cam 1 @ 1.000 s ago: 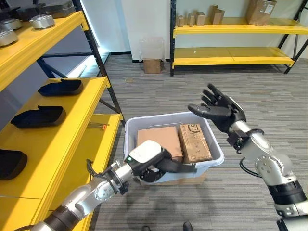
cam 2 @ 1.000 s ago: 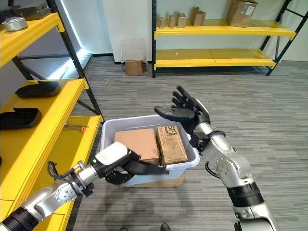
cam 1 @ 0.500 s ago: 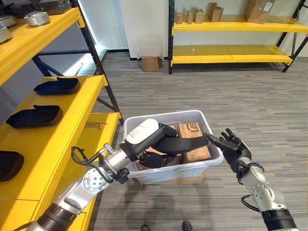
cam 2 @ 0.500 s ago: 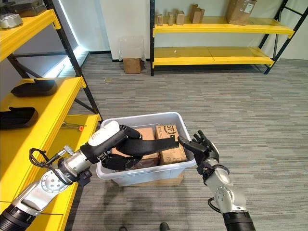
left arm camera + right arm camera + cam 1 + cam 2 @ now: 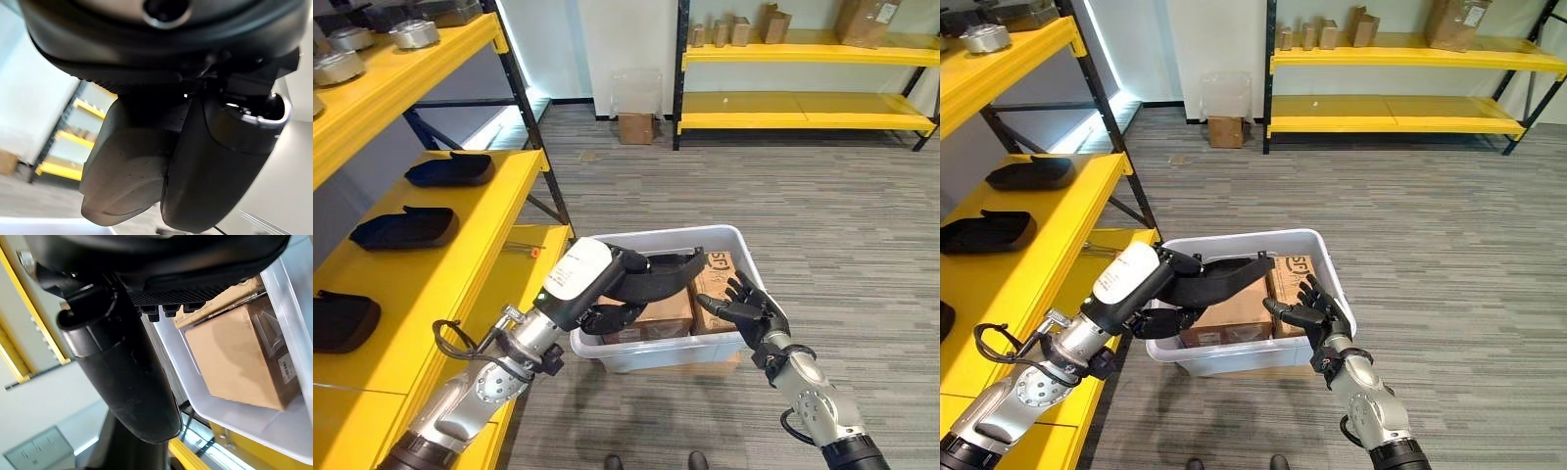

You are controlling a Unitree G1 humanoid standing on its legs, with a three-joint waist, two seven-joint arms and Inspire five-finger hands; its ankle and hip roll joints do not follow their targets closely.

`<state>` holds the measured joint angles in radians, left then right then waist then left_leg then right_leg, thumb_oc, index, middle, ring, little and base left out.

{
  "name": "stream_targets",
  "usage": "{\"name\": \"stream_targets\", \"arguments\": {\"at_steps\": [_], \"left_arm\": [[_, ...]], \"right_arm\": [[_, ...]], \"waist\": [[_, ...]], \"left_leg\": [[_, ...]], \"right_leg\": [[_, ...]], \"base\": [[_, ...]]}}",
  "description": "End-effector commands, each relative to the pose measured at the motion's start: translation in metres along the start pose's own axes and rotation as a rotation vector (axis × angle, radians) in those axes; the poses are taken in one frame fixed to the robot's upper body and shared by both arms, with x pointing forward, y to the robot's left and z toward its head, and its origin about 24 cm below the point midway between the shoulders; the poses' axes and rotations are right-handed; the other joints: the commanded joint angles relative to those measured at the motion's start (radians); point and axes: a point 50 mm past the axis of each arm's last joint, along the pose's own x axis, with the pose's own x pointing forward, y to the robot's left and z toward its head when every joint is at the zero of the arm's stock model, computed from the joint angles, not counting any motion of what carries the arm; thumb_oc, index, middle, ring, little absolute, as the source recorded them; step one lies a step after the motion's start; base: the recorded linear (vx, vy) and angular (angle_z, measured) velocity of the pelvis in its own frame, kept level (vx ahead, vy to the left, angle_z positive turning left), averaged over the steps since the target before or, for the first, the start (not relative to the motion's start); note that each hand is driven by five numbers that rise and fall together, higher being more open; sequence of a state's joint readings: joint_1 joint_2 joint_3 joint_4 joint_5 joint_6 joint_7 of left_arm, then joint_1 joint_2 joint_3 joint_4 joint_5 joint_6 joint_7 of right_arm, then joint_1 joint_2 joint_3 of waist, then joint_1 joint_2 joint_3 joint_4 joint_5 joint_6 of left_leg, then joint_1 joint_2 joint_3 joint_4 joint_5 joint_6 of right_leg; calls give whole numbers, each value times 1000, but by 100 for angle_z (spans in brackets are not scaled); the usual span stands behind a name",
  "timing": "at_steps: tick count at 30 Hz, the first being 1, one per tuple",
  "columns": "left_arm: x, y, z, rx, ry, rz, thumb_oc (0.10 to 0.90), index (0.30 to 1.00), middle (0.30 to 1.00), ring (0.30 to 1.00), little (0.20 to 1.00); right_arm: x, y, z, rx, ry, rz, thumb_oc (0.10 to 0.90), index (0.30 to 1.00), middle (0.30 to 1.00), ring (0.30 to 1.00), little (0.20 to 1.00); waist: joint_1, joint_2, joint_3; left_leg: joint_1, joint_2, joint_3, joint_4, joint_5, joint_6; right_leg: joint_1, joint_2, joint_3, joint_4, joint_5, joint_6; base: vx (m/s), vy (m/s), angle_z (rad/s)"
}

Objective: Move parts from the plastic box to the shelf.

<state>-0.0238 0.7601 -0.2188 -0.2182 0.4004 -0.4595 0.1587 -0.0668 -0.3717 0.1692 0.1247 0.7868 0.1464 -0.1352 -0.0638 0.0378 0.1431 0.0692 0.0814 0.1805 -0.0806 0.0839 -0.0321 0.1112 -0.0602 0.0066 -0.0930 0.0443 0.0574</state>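
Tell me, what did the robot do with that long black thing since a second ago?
The left hand raised the black part it already held from near the plastic box's front rim and holds it above the cardboard boxes. The right hand, open, dropped from high in the air to the box's front rim. The box and the shelf with its black trays stayed put.

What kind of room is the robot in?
Probably a storeroom or small warehouse. Yellow metal shelves hold black parts, more yellow racks along the far wall carry cardboard boxes, and a plastic box sits on the floor.
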Motion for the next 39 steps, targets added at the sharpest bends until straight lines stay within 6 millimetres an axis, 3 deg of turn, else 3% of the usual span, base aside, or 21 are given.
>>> {"name": "stream_targets", "arguments": {"at_steps": [1, 14, 18, 24, 30, 35, 39], "left_arm": [[20, 57, 19, 78, -157, 366, 400, 300, 300, 300, 300], [11, 60, 17, 189, -168, 432, 400, 300, 300, 300, 300], [8, 66, 18, 260, -171, 455, 400, 300, 300, 300, 300], [7, 67, 19, 270, -177, 436, 400, 300, 300, 300, 300], [7, 78, 21, 333, -207, 459, 400, 300, 300, 300, 300], [10, 80, 23, 321, -258, 457, 400, 300, 300, 300, 300], [19, 77, 28, 285, -332, 433, 400, 300, 300, 300, 300]], "right_arm": [[0, 34, 57, -13, -285, 181, 900, 1000, 1000, 1000, 1000], [9, 45, 45, -36, -231, 213, 900, 1000, 1000, 1000, 1000], [12, 52, 41, -48, -229, 227, 900, 1000, 1000, 1000, 1000], [11, 59, 37, -59, -216, 251, 900, 1000, 1000, 1000, 1000], [13, 63, 32, -69, -231, 252, 900, 1000, 1000, 1000, 1000], [13, 62, 33, -53, -255, 213, 900, 1000, 1000, 1000, 1000], [12, 55, 38, -31, -296, 165, 900, 1000, 1000, 1000, 1000]], "waist": [[15, -34, -58], [113, -33, -47], [153, -34, -51], [176, -38, -57], [218, -49, -64], [222, -58, -75], [198, -64, -79]], "left_leg": [[45, 99, -36, -7, -53, -59], [-13, 97, -188, -7, -12, -71], [-43, 80, -235, -7, -6, -71], [-60, 60, -267, -7, -8, -65], [-66, 15, -312, -7, -13, -41], [-74, -24, -372, -7, -14, -19], [-86, -60, -432, -7, -10, 0]], "right_leg": [[-10, -103, -116, 6, 26, 62], [37, -99, -192, 22, -10, 38], [42, -109, -217, 6, -5, 48], [46, -122, -231, 6, -2, 60], [71, -141, -257, 10, -2, 78], [82, -132, -209, 13, -8, 84], [69, -99, -123, 51, -36, 70]], "base": [[-21, -34, 16], [-12, -2, 32], [-8, 30, 33], [10, 42, 23], [46, 44, 30], [42, 15, 34], [-3, -11, 55]]}}
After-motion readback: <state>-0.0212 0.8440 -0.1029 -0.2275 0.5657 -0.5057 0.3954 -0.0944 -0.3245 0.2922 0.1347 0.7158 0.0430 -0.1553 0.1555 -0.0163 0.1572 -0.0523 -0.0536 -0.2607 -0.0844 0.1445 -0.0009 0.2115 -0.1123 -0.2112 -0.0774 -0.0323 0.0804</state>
